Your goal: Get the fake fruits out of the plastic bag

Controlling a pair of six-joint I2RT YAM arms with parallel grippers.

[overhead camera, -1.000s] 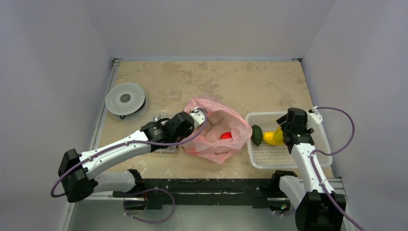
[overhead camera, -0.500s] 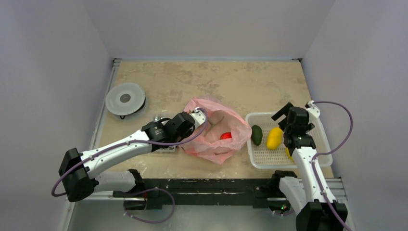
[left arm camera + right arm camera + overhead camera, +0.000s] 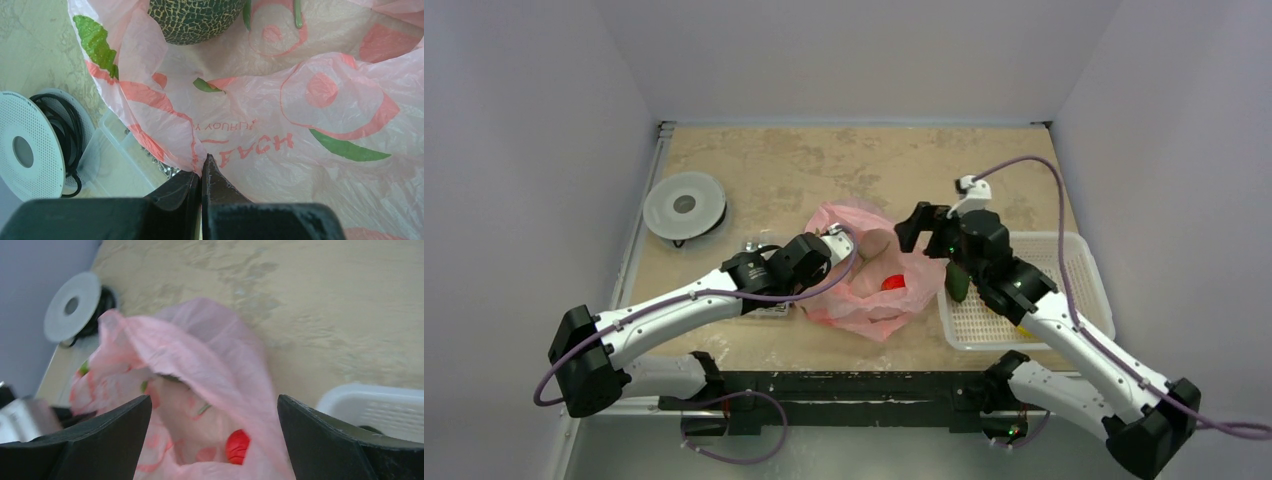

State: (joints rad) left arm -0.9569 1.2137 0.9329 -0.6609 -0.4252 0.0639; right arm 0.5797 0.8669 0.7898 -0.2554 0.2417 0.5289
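The pink plastic bag (image 3: 864,290) lies mid-table with its mouth open. My left gripper (image 3: 841,241) is shut on the bag's left rim; in the left wrist view the closed jaws pinch the pink film (image 3: 201,167). A netted green melon-like fruit (image 3: 196,19) and a red fruit (image 3: 893,283) lie inside the bag. My right gripper (image 3: 916,228) is open and empty, hovering over the bag's right side; in its wrist view (image 3: 215,440) the red fruit (image 3: 237,446) shows between its fingers. A dark green oval fruit (image 3: 957,284) lies in the basket. The yellow fruits are hidden behind the right arm.
A white perforated basket (image 3: 1079,290) stands at the right, also in the right wrist view (image 3: 380,402). A white spool (image 3: 684,205) sits at the left. A clear box of metal parts (image 3: 125,160) lies under my left arm, beside the bag.
My right gripper left the yellow fruit in the basket and swung left, open, to above the bag. The left gripper kept its hold on the bag's rim.
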